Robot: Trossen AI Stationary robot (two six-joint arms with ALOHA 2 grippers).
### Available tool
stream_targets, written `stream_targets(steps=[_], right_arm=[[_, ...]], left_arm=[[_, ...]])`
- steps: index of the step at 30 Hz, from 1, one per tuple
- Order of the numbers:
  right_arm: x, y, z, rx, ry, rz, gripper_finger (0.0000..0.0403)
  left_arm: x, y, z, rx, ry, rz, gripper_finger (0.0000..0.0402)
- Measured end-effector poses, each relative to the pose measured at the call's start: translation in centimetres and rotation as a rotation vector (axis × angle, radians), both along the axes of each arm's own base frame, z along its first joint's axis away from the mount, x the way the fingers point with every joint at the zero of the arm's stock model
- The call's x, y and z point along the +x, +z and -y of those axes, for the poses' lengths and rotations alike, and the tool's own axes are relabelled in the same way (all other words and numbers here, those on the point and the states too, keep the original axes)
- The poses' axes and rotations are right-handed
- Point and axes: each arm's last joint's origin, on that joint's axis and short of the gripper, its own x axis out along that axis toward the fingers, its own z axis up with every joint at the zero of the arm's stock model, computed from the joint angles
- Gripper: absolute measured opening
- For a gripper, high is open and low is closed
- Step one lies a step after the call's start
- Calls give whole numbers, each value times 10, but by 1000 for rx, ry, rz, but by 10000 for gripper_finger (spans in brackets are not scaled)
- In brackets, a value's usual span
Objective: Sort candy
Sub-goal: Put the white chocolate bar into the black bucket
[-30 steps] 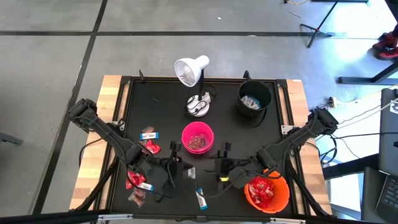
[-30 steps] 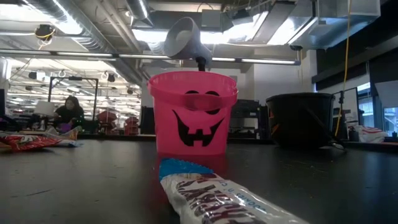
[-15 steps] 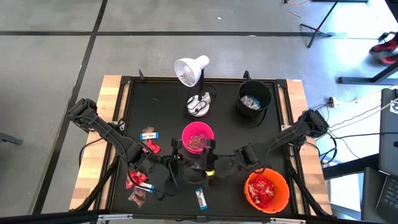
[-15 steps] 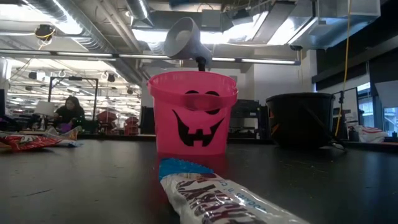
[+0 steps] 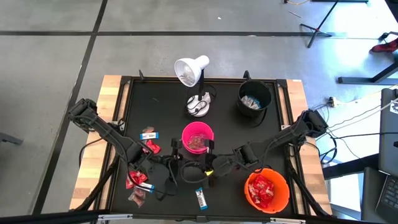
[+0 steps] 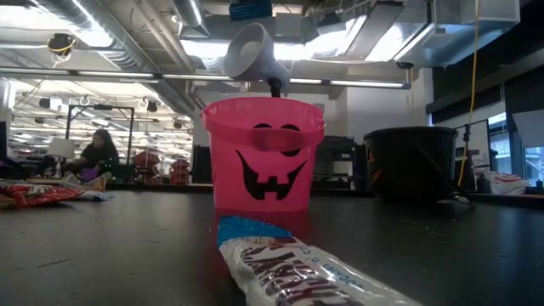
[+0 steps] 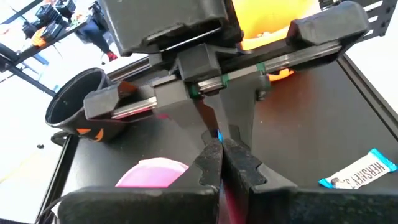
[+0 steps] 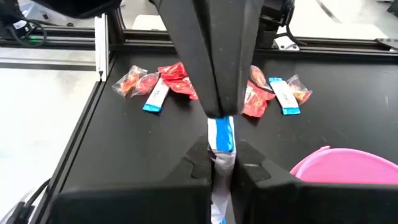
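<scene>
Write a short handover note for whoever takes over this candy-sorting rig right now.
Left end effector: shut on one end of a white-and-blue bar, in front of the pink bucket.
Right end effector: shut on the same bar's other end; it looks like a hand-over between the arms.
Done: red packets lie in the orange bucket, and some sorted bars in the black bucket.
Left: the held bar, the loose candy on the left of the table, and a lone bar near the front edge.
</scene>
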Motion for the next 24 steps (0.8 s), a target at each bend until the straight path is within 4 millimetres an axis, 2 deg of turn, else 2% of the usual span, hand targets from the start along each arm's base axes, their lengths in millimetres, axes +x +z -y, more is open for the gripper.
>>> stream_targets(steps=[2, 7, 11, 13, 17, 21, 24], right_arm=[[0, 0, 0, -1, 2, -4, 18], [0, -1, 0, -10, 7, -6, 53], [-1, -2, 0, -21, 11, -19, 34], [-2, -2, 0, -28, 13, -27, 16], [-3, -4, 0, -34, 21, -48, 22], [-6, -3, 1, -46, 33, -71, 46], [-12, 7, 5, -78, 33, -106, 41]], left_arm=[[0, 0, 0, -9, 3, 5, 0], [0, 2, 0, -22, 10, 11, 6], [-8, 11, -5, -28, 20, 29, 39], [-16, 21, -7, -27, 37, 60, 59], [-44, 49, -12, -34, 63, 152, 90], [-77, 78, -23, -119, 88, 249, 99], [-94, 87, -31, -169, 83, 289, 97]])
